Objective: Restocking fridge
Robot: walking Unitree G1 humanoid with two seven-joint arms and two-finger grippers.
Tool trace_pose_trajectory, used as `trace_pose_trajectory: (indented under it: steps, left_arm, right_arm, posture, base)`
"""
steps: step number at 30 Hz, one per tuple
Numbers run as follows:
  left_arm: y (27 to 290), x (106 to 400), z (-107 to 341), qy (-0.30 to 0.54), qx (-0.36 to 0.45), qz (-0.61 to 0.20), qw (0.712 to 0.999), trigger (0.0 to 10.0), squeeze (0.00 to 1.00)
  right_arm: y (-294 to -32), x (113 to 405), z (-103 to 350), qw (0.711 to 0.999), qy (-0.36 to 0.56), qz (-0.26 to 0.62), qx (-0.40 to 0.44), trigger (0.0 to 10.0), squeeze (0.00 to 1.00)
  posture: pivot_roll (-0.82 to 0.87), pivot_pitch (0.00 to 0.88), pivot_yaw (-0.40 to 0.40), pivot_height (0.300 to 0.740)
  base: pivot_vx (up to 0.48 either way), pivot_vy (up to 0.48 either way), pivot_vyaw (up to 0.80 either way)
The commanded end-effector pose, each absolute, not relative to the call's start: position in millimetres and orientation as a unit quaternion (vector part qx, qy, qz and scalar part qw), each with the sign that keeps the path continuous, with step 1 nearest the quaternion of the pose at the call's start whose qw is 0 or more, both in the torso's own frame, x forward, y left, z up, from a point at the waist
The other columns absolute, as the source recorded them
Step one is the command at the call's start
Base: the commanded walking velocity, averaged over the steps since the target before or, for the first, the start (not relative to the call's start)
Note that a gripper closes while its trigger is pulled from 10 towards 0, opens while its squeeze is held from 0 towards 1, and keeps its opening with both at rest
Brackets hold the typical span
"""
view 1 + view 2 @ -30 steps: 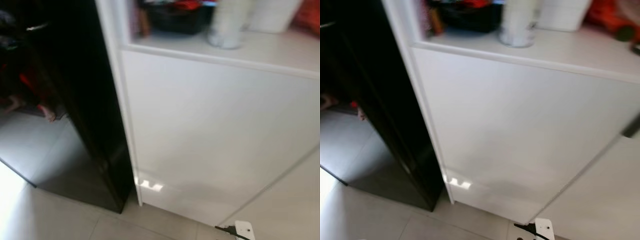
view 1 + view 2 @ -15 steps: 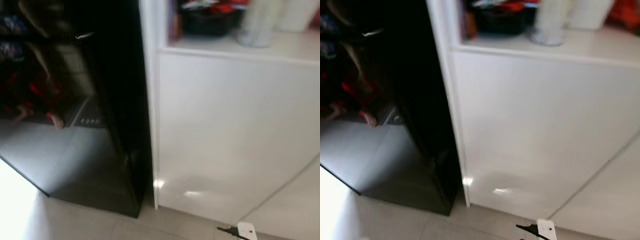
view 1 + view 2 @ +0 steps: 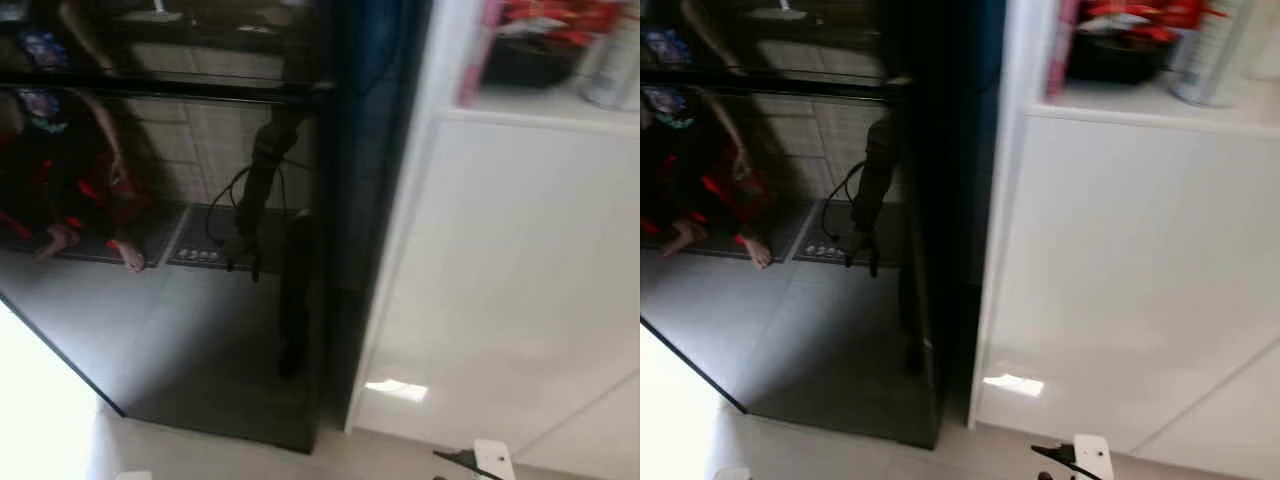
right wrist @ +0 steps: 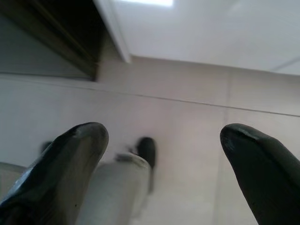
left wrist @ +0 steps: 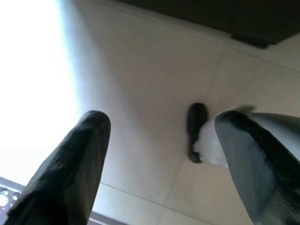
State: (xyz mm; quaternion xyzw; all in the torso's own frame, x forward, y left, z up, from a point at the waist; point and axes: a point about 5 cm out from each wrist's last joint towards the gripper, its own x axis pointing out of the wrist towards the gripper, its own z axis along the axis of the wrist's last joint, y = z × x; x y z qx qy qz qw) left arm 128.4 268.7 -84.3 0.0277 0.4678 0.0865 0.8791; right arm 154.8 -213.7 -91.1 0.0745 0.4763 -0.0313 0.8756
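Your left hand point(image 5: 159, 159) hangs over the pale tiled floor point(image 5: 140, 70), its two black fingers point(image 5: 70, 168) spread wide with nothing between them. Below it the left wrist view picks up one of the robot's dark feet point(image 5: 197, 131) and a pale leg, and at the far edge the dark base of the fridge. Your right hand point(image 4: 164, 164) is just as wide open and just as empty, also aimed at the floor; its wrist view shows the other dark foot point(image 4: 147, 150), the bottom corner of the fridge and the foot of the white cabinet beside it.

The head views give you what the wrist views cannot: the glossy black fridge point(image 3: 200, 300) stands closed on the left, well apart from both hands. Its door mirrors the robot's dark body with cables, and a seated person in dark clothes with bare feet. Across a narrow gap from the fridge, on the right, is a white cabinet point(image 3: 520, 280). On its open shelf point(image 3: 1140, 100) sit a black container with red packets point(image 3: 1120, 55) and a silvery cylindrical container point(image 3: 1205, 70), both blurred. Near you, at the bottom of the view, is your own white right wrist camera with a black cord point(image 3: 485, 460).
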Motion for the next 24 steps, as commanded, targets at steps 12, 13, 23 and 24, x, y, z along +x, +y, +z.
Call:
trace_pose_trajectory:
  steps: [12, 13, 23, 24]
  left_arm:
    - [214.3, 216.5, -33.4, 0.191, 0.046, 0.048, 0.979, 10.0, 0.00]
    - [212.7, 217.1, -30.1, 0.176, 0.051, 0.047, 0.982, 10.0, 0.00]
    - [210.9, 204.1, -29.2, 0.156, 0.041, 0.064, 0.985, 10.0, 0.00]
    - [210.8, 202.5, -31.0, 0.163, 0.037, 0.068, 0.984, 10.0, 0.00]
  right_arm:
    - [-223.2, 157.8, -86.9, 0.890, 0.446, -0.057, 0.081, 10.0, 0.00]
    - [-223.3, 157.9, -86.7, 0.891, 0.444, -0.058, 0.081, 10.0, 0.00]
    - [-223.6, 157.5, -87.0, 0.890, 0.443, -0.067, 0.085, 10.0, 0.00]
    - [-223.5, 157.2, -87.2, 0.889, 0.445, -0.070, 0.085, 10.0, 0.00]
  posture:
    - [-0.03, 0.000, -0.036, 0.740]
    - [-0.03, 0.000, -0.035, 0.740]
    - [-0.03, 0.000, -0.030, 0.740]
    - [-0.03, 0.000, -0.028, 0.740]
  base:
    - [0.000, 0.480, 0.00]
    - [0.000, 0.480, 0.00]
    - [0.000, 0.480, 0.00]
    - [0.000, 0.480, 0.00]
